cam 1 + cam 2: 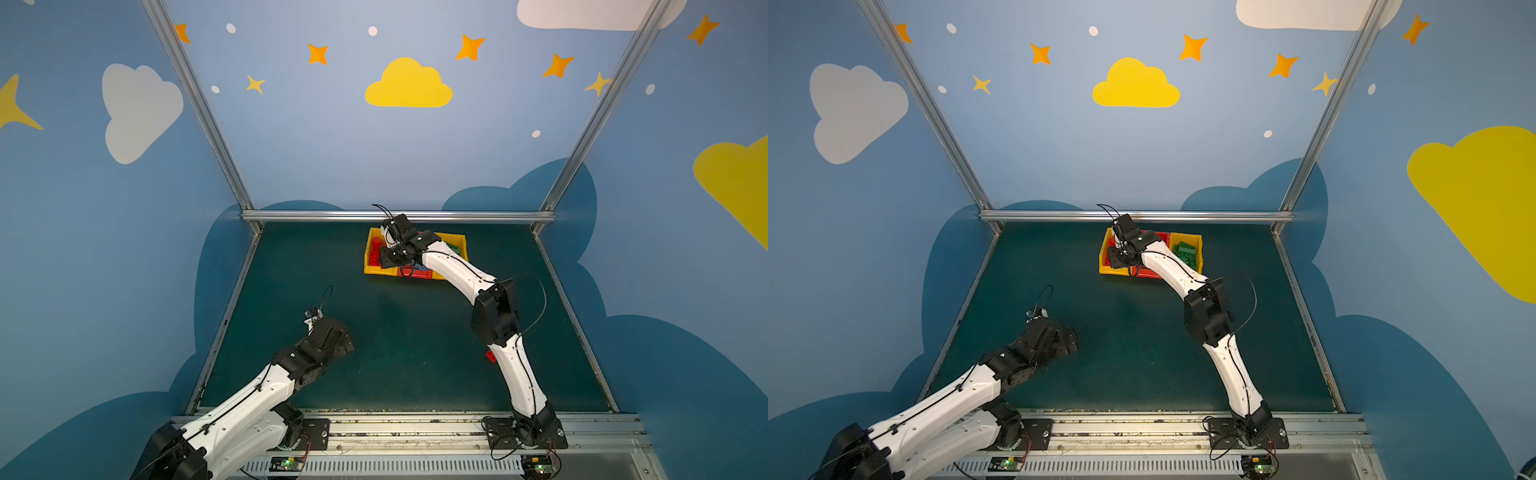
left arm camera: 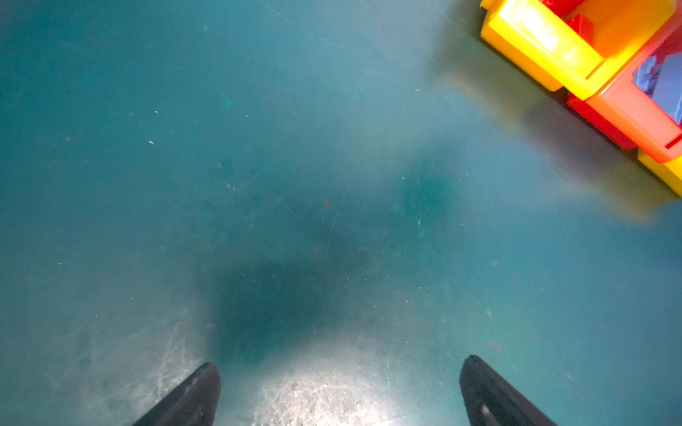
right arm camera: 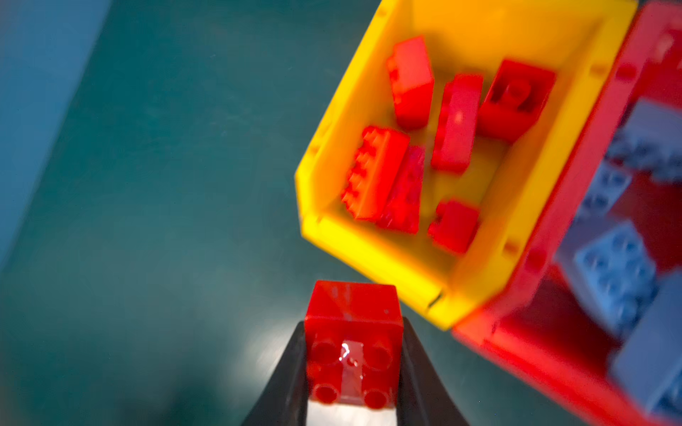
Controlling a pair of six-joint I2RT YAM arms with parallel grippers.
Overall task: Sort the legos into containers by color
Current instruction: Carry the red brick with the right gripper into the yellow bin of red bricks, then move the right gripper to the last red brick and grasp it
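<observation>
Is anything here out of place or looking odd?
Yes. A stray brick, small and red, lies alone on the table beside the right arm, partly hidden by it and far from the bins. The right end effector holds another red brick.

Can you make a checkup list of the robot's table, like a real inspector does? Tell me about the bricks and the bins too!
Surface: dark green mat, scuffed.
Job's things: yellow bin holds red bricks; red bin holds blue bricks; second yellow bin holds green bricks; a red piece lies on the mat by the right arm.
Clutter: nothing seen.
End effectors: left end effector open above the mat; right end effector shut on a red brick near the yellow bin.
Cables: black cables loop off both arms.
Surroundings: blue walls with clouds and stars; metal frame rails.
</observation>
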